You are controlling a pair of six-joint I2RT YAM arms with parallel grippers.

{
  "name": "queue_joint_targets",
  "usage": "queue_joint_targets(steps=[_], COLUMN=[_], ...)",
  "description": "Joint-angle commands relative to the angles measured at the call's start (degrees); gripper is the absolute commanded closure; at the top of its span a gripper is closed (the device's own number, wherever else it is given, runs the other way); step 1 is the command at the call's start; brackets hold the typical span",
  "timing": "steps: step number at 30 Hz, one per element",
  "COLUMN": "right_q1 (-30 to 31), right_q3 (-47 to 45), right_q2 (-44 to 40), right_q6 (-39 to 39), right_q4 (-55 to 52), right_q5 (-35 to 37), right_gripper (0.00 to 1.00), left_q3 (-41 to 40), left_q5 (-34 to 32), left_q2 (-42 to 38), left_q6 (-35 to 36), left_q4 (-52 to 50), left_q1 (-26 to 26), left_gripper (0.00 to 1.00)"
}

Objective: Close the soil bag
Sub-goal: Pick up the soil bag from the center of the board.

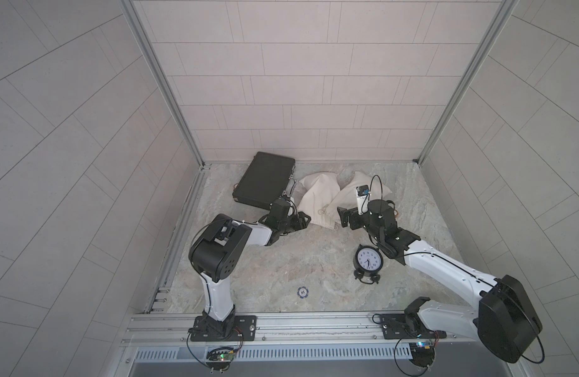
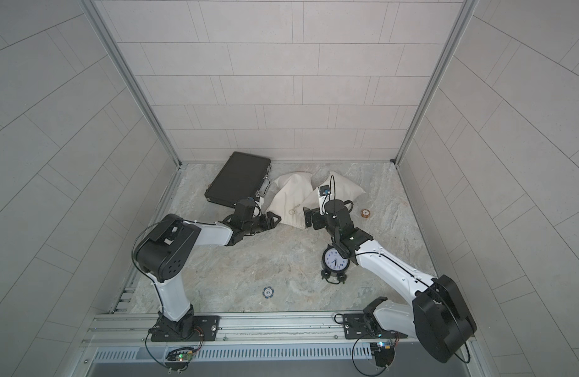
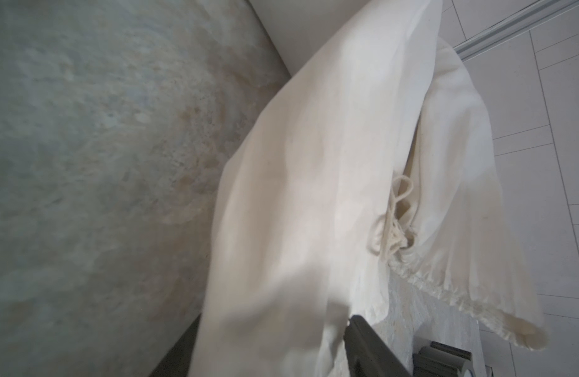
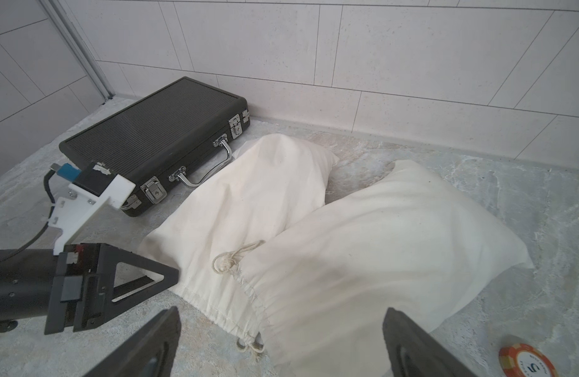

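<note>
Between the two grippers lies the cream cotton drawstring soil bag [image 4: 363, 244], slumped against a second such bag on the marbled grey tabletop [image 1: 281, 267]. Its gathered mouth [image 4: 249, 293] is turned towards the right gripper [image 1: 341, 217], whose jaws stand wide to either side of that hem. The bag looks limp but weighted by its fill, so I judge the cloth will wrinkle and drag rather than slide. The sound hold is the knotted cream cord [image 4: 229, 258], just beyond the right fingertips, with the hem braced against the pull. The left gripper [image 1: 302, 219] has a flap of the other bag between its jaws; whether they pinch it I cannot tell. Beside that gripper, on the wall side, sits a black ribbed hard case with chrome latches [image 4: 157, 130], its handle close against the other bag. Just outside the right gripper lies an orange poker chip [image 4: 526, 362]. Back by the right forearm stands a black twin-bell alarm clock [image 1: 368, 259], and a blue poker chip [image 1: 302, 292] lies well behind both grippers. None blocks the cord
</note>
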Motion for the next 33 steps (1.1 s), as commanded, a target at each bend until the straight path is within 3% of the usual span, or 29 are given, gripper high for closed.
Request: queue_joint_targets(steps=[1,7,17,21,28,33], right_q1=[0.3,0.8,5.7,8.3,15.9,18.3], right_q3=[-1.1,-1.1,-1.1,-2.2,-9.0,-10.1], right_q2=[0.2,2.4,5.0,5.7,5.4,11.1], right_q6=[-1.2,-1.9,-6.4,-5.7,-2.8,-2.5], right_q4=[0.8,2.2,5.0,8.3,17.4,24.2], right_q5=[-0.4,-2.3,-5.8,-7.8,-7.2,-5.4], right_gripper=[0.00,0.00,0.04,0.11,0.11,0.13], left_q3=[1.6,0.9,3.3,5.7,6.2,5.8], left_q5=[0.6,-0.2,-1.6,-1.5,-1.0,-1.1], left_q2=[0.1,-9.2,-24.6,-25.7,-25.9,-26.4], left_q6=[0.5,2.7,4.0,3.2,2.0,1.5], left_q4=[1.5,-2.3,-12.8,-15.9,-15.6,-15.3], left_q1=[-0.2,-0.2,-0.2,-0.4,-1.6,-1.9], left_gripper=[0.57,1.00,1.00,1.00,1.00,1.00])
